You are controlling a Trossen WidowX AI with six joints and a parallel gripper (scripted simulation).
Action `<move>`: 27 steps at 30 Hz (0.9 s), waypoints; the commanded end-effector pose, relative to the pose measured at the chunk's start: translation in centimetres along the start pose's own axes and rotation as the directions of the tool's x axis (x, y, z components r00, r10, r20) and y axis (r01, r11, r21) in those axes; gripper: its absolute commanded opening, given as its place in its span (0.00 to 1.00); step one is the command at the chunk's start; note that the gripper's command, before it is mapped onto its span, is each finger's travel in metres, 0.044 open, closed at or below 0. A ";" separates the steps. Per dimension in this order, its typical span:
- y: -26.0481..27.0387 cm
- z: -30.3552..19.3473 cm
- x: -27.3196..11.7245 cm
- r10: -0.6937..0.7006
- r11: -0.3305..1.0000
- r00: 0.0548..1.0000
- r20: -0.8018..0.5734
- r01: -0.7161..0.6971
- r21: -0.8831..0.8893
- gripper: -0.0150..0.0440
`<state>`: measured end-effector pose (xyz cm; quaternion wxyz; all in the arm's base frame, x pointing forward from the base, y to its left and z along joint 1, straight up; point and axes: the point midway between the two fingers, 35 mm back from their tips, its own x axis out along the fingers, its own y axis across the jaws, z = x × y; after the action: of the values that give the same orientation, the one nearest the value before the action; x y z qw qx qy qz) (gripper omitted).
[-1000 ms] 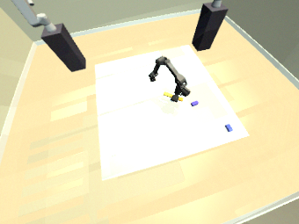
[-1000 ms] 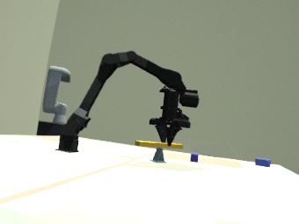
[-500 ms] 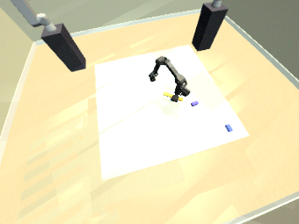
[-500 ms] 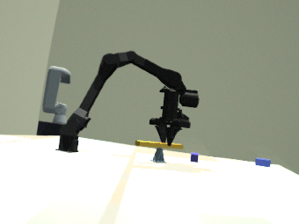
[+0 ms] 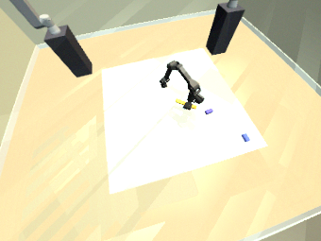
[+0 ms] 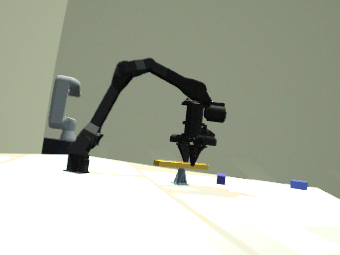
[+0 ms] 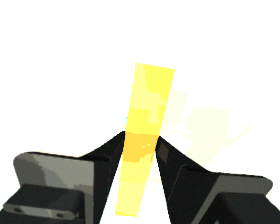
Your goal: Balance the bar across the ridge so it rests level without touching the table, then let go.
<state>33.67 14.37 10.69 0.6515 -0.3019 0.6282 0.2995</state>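
Note:
The yellow bar (image 5: 179, 101) (image 6: 167, 163) (image 7: 150, 95) lies nearly level above the table in the exterior view, its ends clear of the white surface. The grey ridge (image 6: 181, 177) stands under the bar near its middle; the bar's underside is at the ridge's top, and whether they touch is too small to tell. My gripper (image 6: 190, 163) (image 7: 141, 142) is shut on the bar, a little to the right of the ridge in the exterior view. The ridge is hidden in the wrist view.
A purple block (image 5: 209, 111) (image 6: 221, 179) lies near the bar, to its right. A blue block (image 5: 245, 137) (image 6: 299, 184) lies farther right, near the edge of the white mat (image 5: 137, 159). Two dark pedestals (image 5: 69, 52) (image 5: 225, 28) with grey arms stand behind the mat.

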 end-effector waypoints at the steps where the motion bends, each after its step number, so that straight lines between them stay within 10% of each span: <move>1: 0.0 0.0 0.0 0.000 1.000 1.000 0.000 0.000 0.000 0.34; 6: 0.0 0.0 0.0 0.000 1.000 1.000 0.000 0.000 0.000 0.54; 27: 0.0 0.0 0.0 0.000 1.000 1.000 0.000 0.000 0.000 0.54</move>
<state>33.67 14.38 10.69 0.6516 -0.3019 0.6282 0.2995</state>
